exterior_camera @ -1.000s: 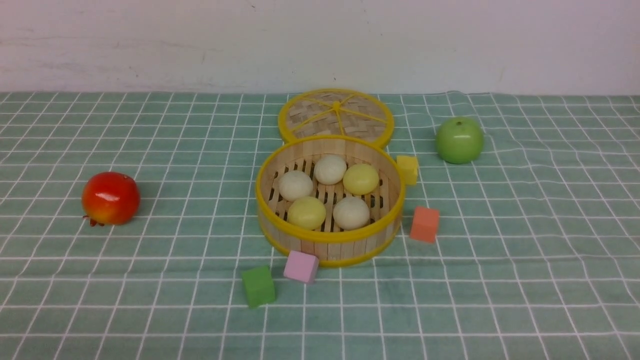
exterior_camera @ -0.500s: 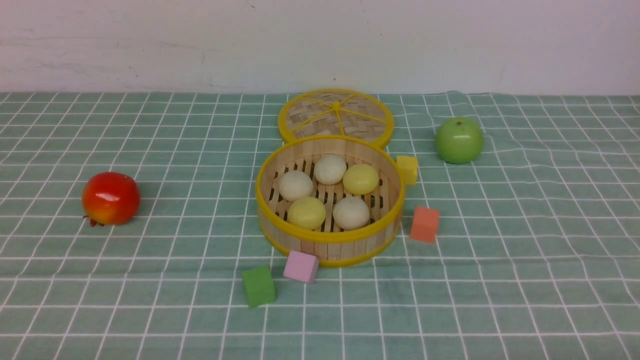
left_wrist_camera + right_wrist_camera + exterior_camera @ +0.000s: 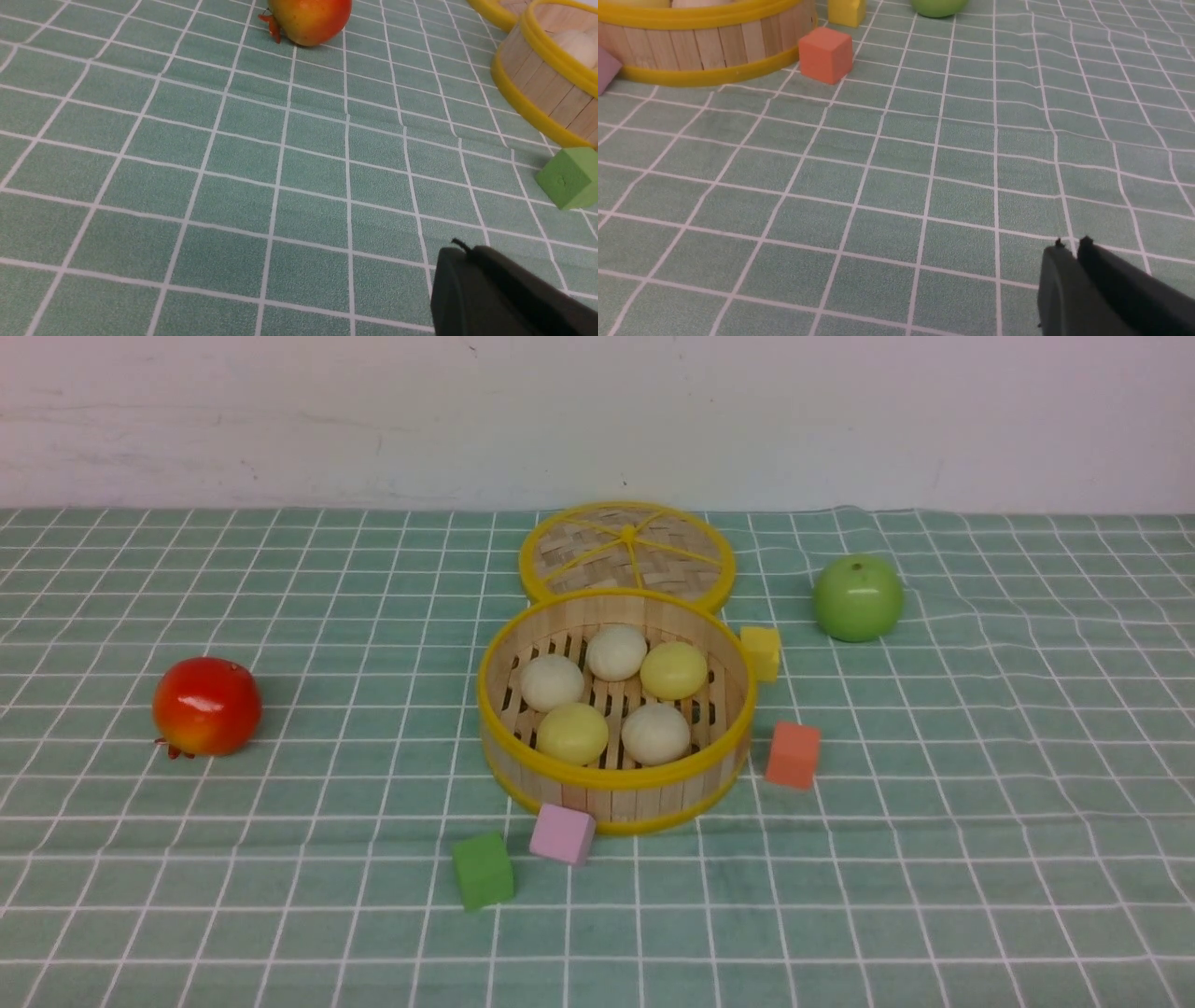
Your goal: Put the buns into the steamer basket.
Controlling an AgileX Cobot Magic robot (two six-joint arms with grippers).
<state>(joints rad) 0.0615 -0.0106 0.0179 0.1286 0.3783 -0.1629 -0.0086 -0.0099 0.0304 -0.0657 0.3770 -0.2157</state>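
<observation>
The steamer basket (image 3: 616, 779) stands at the middle of the green checked cloth. Inside it lie several buns: off-white ones (image 3: 552, 681) (image 3: 616, 651) (image 3: 655, 733) and pale yellow ones (image 3: 673, 670) (image 3: 572, 733). The basket also shows in the left wrist view (image 3: 537, 79), with one bun (image 3: 577, 44) peeking over its rim, and in the right wrist view (image 3: 705, 42). Neither arm shows in the front view. My left gripper (image 3: 460, 249) is shut and empty, low over the cloth, apart from the basket. My right gripper (image 3: 1071, 247) is shut and empty, also apart from the basket.
The flat woven lid (image 3: 627, 553) lies behind the basket. A red fruit (image 3: 206, 706) is at the left, a green apple (image 3: 857, 598) at the back right. A yellow cube (image 3: 761, 651), an orange cube (image 3: 793, 755), a pink cube (image 3: 562, 833) and a green cube (image 3: 484, 870) lie round the basket.
</observation>
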